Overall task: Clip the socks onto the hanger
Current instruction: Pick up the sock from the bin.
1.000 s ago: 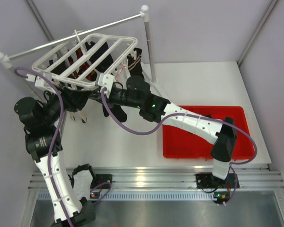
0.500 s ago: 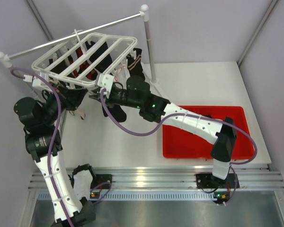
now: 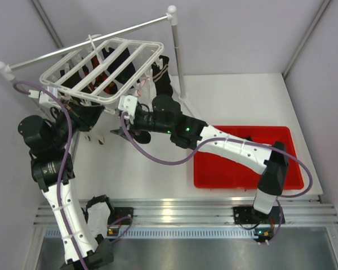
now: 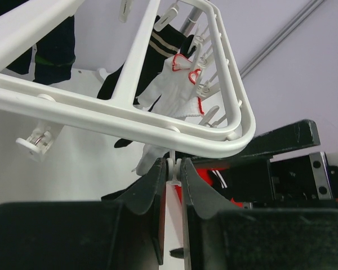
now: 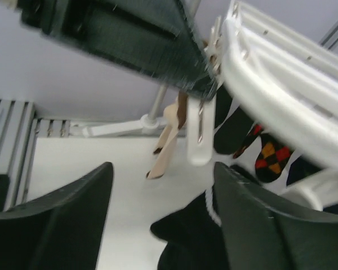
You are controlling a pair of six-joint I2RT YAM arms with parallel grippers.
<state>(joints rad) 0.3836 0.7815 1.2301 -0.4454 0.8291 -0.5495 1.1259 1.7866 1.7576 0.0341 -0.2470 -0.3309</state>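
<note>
Shows the hanger (image 4: 101, 115) hung at a tilt from a grey rail stand (image 3: 175, 50). Shows the left gripper (image 4: 172, 164) just beneath the hanger's rounded near corner, fingers pressed almost together, pinching the thin white stem of a dangling clip (image 4: 170, 175). Shows the right gripper (image 5: 162, 169) below the hanger's edge, fingers spread wide to either side of a hanging white clip (image 5: 200, 132), apart from it. Places a striped black sock (image 4: 158, 53) under the hanger's far end, beside a white sock with red trim (image 4: 177, 93). Leaves unidentified the black fabric (image 5: 183, 236) low between the right fingers.
</note>
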